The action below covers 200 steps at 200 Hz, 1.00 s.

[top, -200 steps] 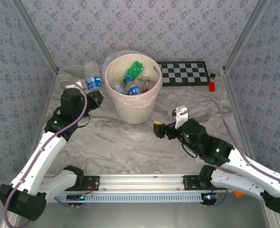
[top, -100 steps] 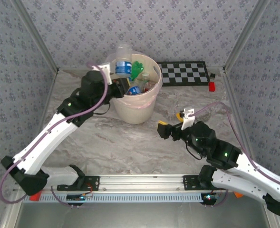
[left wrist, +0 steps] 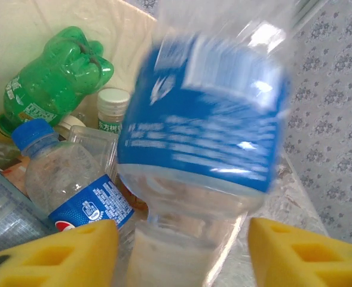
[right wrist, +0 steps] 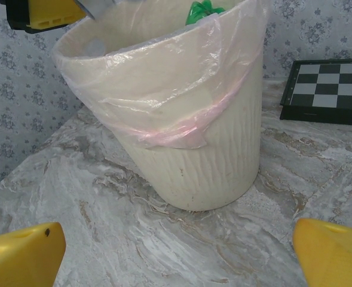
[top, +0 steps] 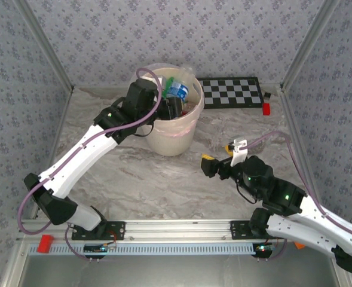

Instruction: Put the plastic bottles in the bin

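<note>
The bin (top: 164, 136) is a pale cream bucket with a clear liner, standing at the back middle of the table. Inside lie several plastic bottles: a green one (left wrist: 53, 75), a clear one with a blue cap (left wrist: 68, 179) and others. My left gripper (top: 174, 107) hangs over the bin's mouth, open. A clear bottle with a blue label (left wrist: 205, 119) sits blurred between its yellow fingers (left wrist: 56, 254), with a gap on each side. My right gripper (top: 214, 167) is open and well above the table, facing the bin's wall (right wrist: 205, 155), nothing between its fingers.
A black-and-white checkerboard (top: 231, 91) lies behind the bin at the right, with a small red block (top: 266, 108) beside it. Patterned walls close in the table on three sides. Bare marble lies between the bin and the right gripper.
The left arm swung from the table's left to above the bin with the blue-labelled bottle, and its jaws have parted from it. The right gripper drifted slightly right.
</note>
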### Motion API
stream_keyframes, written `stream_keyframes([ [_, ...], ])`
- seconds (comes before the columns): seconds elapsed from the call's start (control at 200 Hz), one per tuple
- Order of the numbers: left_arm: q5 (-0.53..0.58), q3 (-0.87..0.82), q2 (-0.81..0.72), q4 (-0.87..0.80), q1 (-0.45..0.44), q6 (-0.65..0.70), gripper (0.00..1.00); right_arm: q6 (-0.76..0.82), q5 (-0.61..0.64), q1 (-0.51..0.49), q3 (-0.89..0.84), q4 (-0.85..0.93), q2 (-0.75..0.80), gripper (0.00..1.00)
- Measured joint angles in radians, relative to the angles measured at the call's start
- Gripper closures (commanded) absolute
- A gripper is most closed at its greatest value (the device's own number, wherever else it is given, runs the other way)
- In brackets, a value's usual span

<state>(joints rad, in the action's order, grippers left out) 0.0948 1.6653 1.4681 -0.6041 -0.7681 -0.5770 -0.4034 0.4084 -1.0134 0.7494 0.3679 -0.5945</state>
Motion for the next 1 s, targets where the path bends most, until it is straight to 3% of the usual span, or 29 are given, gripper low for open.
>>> stream_keyframes([
  [0.05, 0.000, 0.005, 0.000, -0.004, 0.000, 0.003, 0.24, 0.000, 0.000, 0.000, 0.000, 0.000, 0.000, 0.00],
  [0.275, 0.009, 0.010, 0.000, -0.007, 0.000, 0.005, 0.18, 0.000, 0.000, 0.000, 0.000, -0.001, -0.008, 0.00],
  [0.415, 0.019, 0.010, -0.002, -0.010, 0.000, 0.008, 0.09, 0.000, 0.000, 0.000, 0.000, -0.001, -0.015, 0.00],
  [0.455, 0.024, 0.010, -0.004, -0.013, 0.000, 0.013, 0.00, 0.000, 0.000, 0.000, 0.000, -0.001, -0.015, 0.00],
  [0.755, 0.117, -0.084, -0.115, -0.003, 0.000, 0.011, 0.00, -0.016, 0.025, 0.008, 0.001, 0.025, -0.048, 0.00],
  [1.0, 0.344, -0.335, -0.294, 0.016, 0.003, -0.010, 0.00, -0.061, 0.103, 0.106, -0.005, 0.058, -0.057, 0.00],
])
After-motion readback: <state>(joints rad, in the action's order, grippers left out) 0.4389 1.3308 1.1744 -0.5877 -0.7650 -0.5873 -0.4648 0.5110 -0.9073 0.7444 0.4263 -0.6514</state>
